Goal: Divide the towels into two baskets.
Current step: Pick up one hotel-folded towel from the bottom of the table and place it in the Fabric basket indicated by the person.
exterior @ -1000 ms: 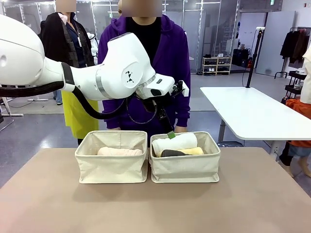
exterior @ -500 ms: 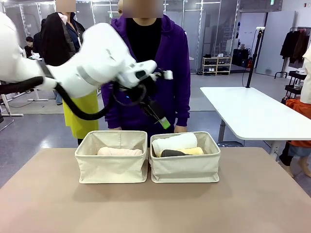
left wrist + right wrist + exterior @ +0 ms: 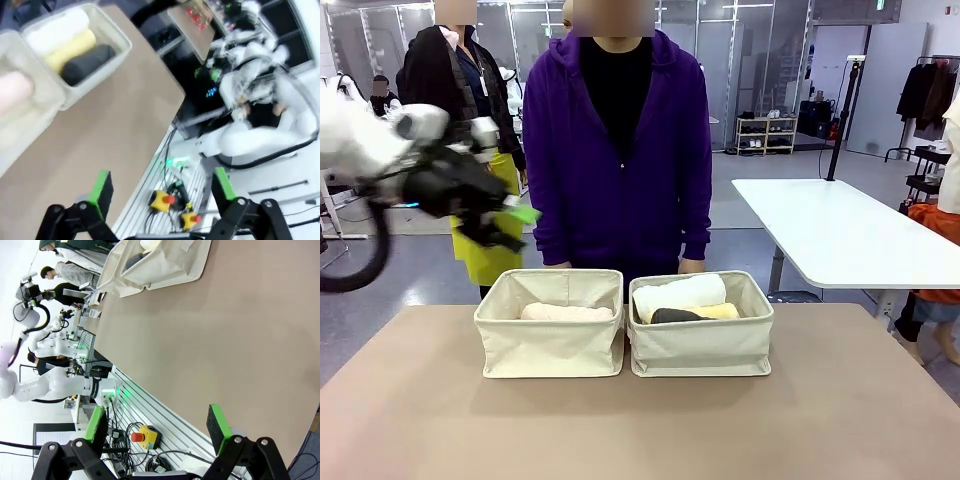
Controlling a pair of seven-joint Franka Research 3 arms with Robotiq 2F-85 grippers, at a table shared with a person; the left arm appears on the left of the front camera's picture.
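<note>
Cream canvas is framing the whole job: two baskets are sitting side by side, touching, at the far middle of the brown worktop (image 3: pixel 640 420), in front of a person in a purple hoodie (image 3: pixel 620 150). The left basket (image 3: pixel 550 345) is holding just the pale peach-cream towel (image 3: pixel 566 312). The right basket (image 3: pixel 700 348) is holding three rolls: the white towel (image 3: pixel 680 292) at the back, the dark grey towel (image 3: pixel 675 316) in front, and the pale yellow towel (image 3: pixel 722 311) just beside the grey one.

What has just changed is the left arm. A second ago its claw was hanging right over the right basket, next to the white roll; now the left claw (image 3: pixel 510 222) is swinging away, blurred with motion, up and off to the worktop's left side, well apart from both baskets. Its jaws are standing wide apart with nothing between them, and the left wrist view, looking past its green pads (image 3: pixel 102 186), is confirming that. No towel has moved in that second.

The right claw (image 3: pixel 157 427) is also gaping empty, hanging near the worktop's near edge, far from the baskets.

Judging from the count, the split is lying one against three, yet the task is looking finished: all the towels are lying in the two baskets, and the arm is retreating empty-handed.
</note>
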